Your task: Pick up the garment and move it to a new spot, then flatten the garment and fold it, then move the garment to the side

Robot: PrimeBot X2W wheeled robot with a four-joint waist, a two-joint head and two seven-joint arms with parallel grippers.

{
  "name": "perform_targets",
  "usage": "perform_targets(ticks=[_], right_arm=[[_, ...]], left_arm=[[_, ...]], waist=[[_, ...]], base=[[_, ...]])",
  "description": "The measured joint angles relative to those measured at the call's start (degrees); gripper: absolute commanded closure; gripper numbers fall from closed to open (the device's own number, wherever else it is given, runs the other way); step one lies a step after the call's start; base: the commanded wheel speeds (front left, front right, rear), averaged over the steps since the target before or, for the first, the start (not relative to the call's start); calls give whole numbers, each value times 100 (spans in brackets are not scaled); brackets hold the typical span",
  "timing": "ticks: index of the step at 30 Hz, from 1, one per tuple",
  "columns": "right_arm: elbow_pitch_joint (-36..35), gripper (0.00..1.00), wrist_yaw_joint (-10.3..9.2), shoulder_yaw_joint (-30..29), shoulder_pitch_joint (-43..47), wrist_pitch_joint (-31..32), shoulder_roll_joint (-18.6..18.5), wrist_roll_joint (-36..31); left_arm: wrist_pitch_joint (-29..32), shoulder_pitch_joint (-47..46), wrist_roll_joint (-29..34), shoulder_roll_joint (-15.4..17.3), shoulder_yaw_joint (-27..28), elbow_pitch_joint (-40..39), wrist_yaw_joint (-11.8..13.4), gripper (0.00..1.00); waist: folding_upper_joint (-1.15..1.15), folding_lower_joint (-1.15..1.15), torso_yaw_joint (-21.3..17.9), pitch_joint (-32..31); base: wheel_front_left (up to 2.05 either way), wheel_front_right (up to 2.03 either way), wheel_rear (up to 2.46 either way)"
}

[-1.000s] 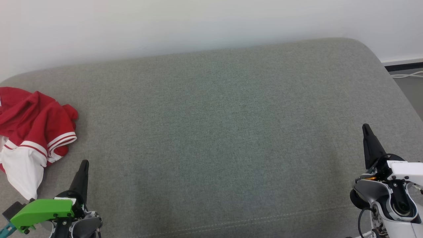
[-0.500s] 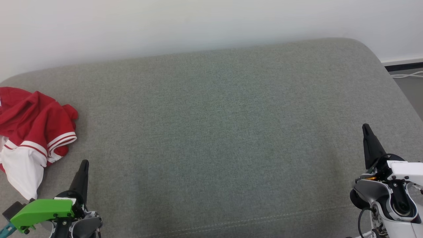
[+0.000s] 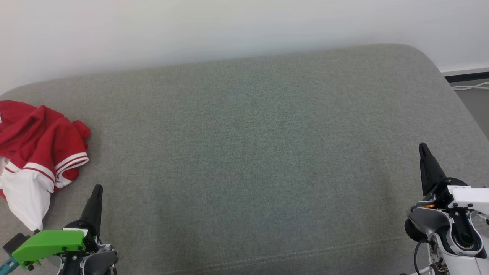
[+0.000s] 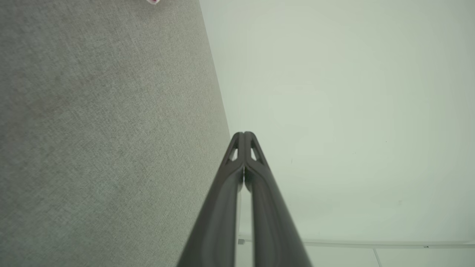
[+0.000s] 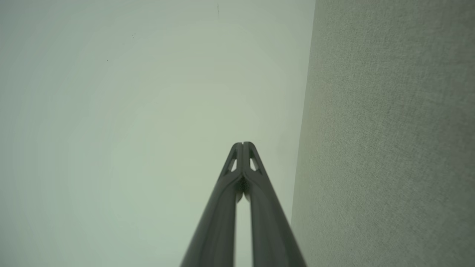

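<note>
Garment (image 3: 38,149), red with white panels and red-and-white striped cuffs, lies crumpled at 9 o'clock in the head view. It sits on the left end of a grey upholstered cushion (image 3: 248,152) and runs off the frame's left edge. Nothing touches it.

At 7 o'clock, just below the garment's white lower corner and apart from it, the left gripper (image 3: 97,190) points up the frame, a green housing (image 3: 47,242) on its wrist. In the left wrist view its two dark fingers (image 4: 259,207) are pressed together at the tips, clenched on nothing (image 4: 243,134).

Well apart, at 4 o'clock, the right gripper (image 3: 422,147) stands over the cushion's right end. It too is clenched and empty, its fingertips meeting in the right wrist view (image 5: 243,144).

A pale wall (image 3: 229,26) spans 12 o'clock, and a white cable (image 3: 471,87) lies on the floor at 3 o'clock.
</note>
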Motion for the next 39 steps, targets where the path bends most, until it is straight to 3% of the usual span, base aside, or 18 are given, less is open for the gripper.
perform_targets(ticks=[25,26,39], right_arm=[[0,100,0,0,0,0,0,0],[0,0,0,0,0,0,0,0],[211,0,-33,104,240,-71,126,-12]], left_arm=[[0,0,0,0,0,0,0,100],[0,0,0,0,0,0,0,0],[-68,276,9,-121,-99,222,7,0]], waist=[[0,0,0,0],[0,0,0,0],[0,0,3,4]], base=[[0,0,0],[0,0,0],[0,0,0]])
